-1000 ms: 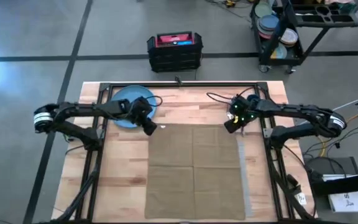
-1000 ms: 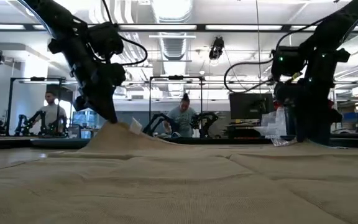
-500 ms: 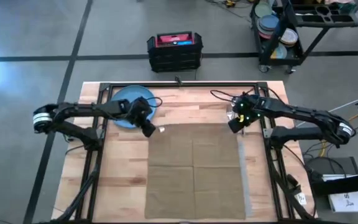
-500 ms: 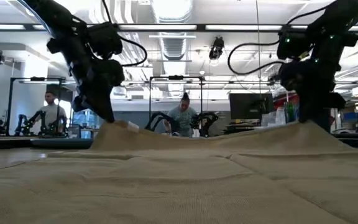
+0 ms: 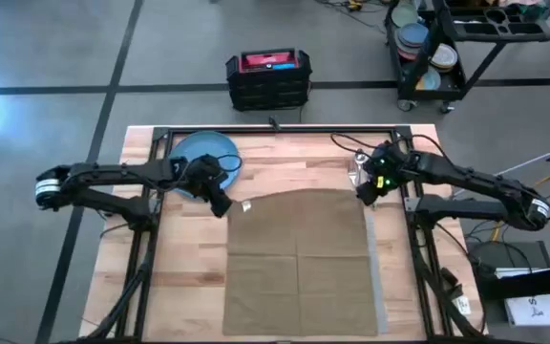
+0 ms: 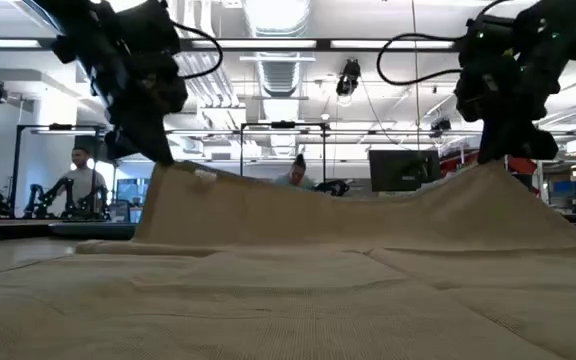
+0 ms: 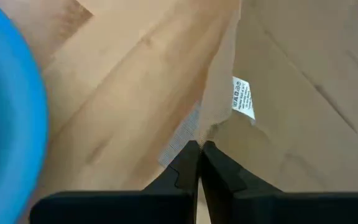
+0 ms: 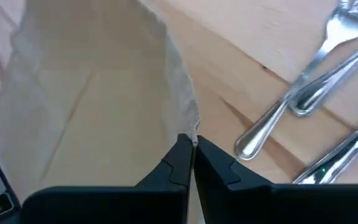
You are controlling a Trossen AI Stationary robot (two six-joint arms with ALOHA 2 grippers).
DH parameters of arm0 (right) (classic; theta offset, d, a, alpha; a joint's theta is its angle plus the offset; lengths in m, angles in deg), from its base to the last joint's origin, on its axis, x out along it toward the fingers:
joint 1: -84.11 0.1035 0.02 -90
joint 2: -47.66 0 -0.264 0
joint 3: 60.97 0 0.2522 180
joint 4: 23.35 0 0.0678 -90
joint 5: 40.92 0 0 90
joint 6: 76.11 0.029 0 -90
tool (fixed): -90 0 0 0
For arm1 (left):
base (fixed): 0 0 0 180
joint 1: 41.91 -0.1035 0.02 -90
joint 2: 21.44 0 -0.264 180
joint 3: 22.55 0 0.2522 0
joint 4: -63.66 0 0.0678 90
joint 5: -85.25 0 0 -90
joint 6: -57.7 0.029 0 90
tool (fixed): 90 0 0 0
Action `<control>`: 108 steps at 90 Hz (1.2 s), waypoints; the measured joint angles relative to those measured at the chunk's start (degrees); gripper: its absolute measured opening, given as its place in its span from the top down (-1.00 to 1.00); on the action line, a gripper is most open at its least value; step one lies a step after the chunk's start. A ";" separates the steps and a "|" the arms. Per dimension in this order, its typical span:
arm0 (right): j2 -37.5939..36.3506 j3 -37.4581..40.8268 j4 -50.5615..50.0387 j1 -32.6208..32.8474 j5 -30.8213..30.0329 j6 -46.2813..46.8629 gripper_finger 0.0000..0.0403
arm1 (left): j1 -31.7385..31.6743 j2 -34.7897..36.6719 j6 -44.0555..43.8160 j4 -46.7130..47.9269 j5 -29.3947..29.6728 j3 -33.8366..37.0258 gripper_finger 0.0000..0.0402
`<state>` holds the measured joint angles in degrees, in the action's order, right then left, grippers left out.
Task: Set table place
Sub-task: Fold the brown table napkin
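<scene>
Wooden counter (image 5: pixel 189 268) | left gripper (image 5: pixel 222 207) clamped on tan cloth (image 5: pixel 299 263) far corner | right gripper (image 5: pixel 362 196) clamped on other far corner | both corners lifted

I see the wooden table (image 5: pixel 189 277) carrying the tan napkin (image 5: pixel 299 268), spread flat except the far corners pinched between both sets of jaws. The blue plate (image 5: pixel 199 151) lies beside the left jaws, the cutlery (image 8: pixel 303 102) (fork included) beside the right.
</scene>
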<state>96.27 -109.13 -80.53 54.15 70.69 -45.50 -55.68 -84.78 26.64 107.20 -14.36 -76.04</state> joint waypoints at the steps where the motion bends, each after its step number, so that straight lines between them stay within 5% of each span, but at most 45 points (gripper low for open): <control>1: -0.17 0.00 0.04 0.18 0.00 0.00 1.00 | 0.25 0.03 -0.30 0.00 0.00 0.00 1.00; 71: -13.15 0.00 1.20 12.45 -3.43 10.02 1.00 | 11.97 5.83 -10.22 -6.93 1.08 -0.02 1.00; 108: -16.43 -1.60 2.21 20.75 -8.57 14.43 1.00 | 13.01 6.98 -11.51 -7.12 2.84 -0.02 1.00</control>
<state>79.84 -110.72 -78.32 74.90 62.12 -31.07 -42.66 -77.80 15.13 100.08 -11.51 -76.06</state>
